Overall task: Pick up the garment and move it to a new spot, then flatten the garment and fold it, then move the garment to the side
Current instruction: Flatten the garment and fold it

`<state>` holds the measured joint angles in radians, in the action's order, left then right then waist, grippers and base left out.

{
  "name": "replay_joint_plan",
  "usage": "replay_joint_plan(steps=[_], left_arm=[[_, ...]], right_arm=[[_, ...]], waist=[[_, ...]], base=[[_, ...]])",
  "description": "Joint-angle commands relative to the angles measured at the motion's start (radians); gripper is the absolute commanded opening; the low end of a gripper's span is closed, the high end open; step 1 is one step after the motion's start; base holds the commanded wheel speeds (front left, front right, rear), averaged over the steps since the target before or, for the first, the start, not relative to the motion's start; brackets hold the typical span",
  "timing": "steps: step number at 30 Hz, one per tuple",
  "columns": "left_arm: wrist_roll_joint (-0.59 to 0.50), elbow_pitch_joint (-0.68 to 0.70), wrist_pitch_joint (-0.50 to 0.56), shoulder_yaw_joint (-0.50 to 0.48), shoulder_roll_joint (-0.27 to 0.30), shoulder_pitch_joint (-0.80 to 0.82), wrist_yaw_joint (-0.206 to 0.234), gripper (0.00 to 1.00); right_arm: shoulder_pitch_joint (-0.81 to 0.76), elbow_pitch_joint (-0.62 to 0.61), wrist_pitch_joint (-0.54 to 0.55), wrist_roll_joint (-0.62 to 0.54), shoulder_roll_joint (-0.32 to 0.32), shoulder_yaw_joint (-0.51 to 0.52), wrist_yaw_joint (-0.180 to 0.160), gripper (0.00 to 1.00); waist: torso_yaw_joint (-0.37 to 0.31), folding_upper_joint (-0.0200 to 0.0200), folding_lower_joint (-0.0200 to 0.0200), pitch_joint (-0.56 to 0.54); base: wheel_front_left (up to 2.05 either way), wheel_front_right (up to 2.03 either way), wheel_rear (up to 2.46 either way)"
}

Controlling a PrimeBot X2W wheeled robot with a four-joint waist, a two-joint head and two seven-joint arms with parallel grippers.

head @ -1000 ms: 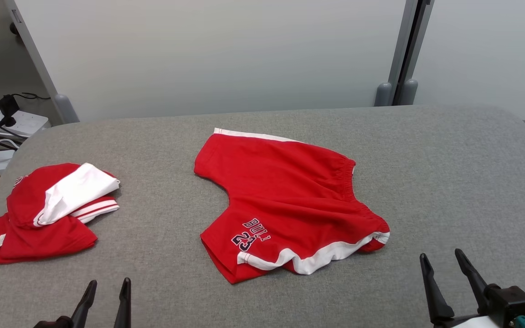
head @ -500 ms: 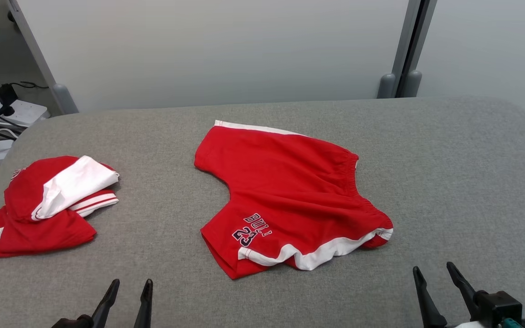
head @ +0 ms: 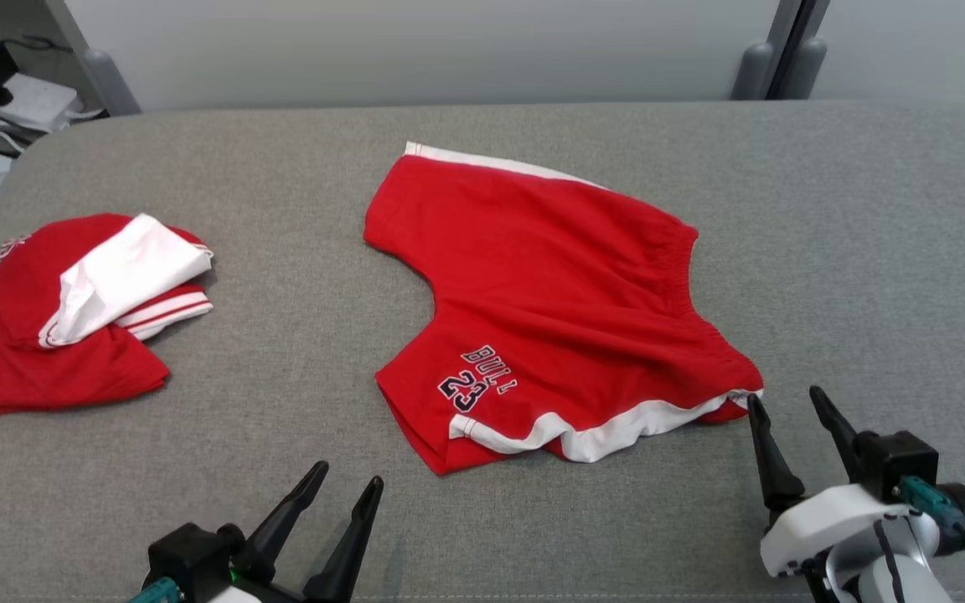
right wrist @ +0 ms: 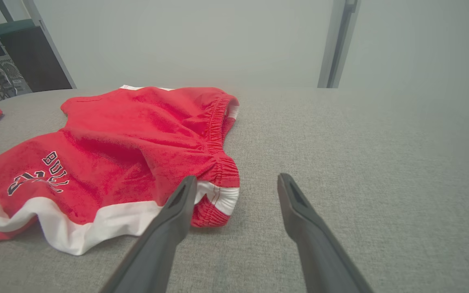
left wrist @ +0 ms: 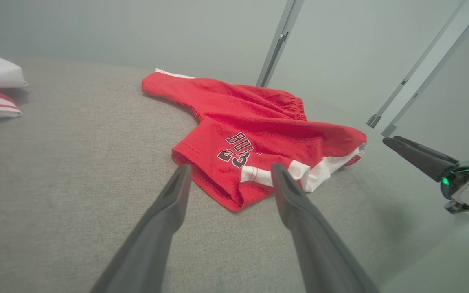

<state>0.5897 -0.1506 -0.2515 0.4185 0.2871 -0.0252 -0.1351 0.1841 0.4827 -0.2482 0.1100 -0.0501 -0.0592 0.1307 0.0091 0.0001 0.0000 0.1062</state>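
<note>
left pincer (head: 350, 473): we see its two dark fingers spread wide with nothing between them. It sits low at the near edge of the desk (head: 281, 209), tips aimed at the near leg of the shorts (head: 549, 285) and clear of the cloth.
right pincer (head: 784, 394): also parted and empty, at the near right of the desk. Its inner fingertip sits just beside the near corner of the waistband (head: 683, 260); we cannot tell whether it touches the fabric.
shorts: red with white trim, lying mid-desk and mostly spread out. We find the elastic waistband toward the right and the two legs toward the left. The white hem (head: 608, 431) along the near edge is rumpled and partly turned up.
print (head: 478, 381): dark lettering, "BULL" over "23", on the near leg.
desk: covered in grey fabric, with rounded far corners.
pile (head: 72, 335): more red-and-white clothing bunched at the left side of the desk, well apart from the shorts.
panels (head: 415, 50): pale partitions standing behind the desk.
power strip (head: 22, 96): white, with dark cables, on the floor past the far left corner.
</note>
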Motion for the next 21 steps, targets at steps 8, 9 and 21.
replay_joint_plan(steps=[8,9,21], left_arm=[[0.117,0.097,-0.01,0.089,0.118,0.158,0.004,1.0],[0.121,0.103,-0.01,0.097,0.124,0.167,0.004,1.0],[0.146,0.159,-0.01,0.137,0.155,0.2,0.004,1.0]], right_arm=[[0.132,0.059,-0.014,0.041,0.0,-0.073,0.0,0.9],[0.139,0.065,-0.014,0.046,0.0,-0.077,0.0,0.76],[0.114,0.035,-0.014,0.103,0.0,-0.127,0.0,1.0]], waist=[[0.031,-0.0001,0.0,0.139],[0.031,-0.0001,0.0,0.146],[0.007,-0.0001,0.0,0.164]], base=[[0.0,0.0,0.0],[0.0,0.0,0.0],[0.0,0.0,0.0]])
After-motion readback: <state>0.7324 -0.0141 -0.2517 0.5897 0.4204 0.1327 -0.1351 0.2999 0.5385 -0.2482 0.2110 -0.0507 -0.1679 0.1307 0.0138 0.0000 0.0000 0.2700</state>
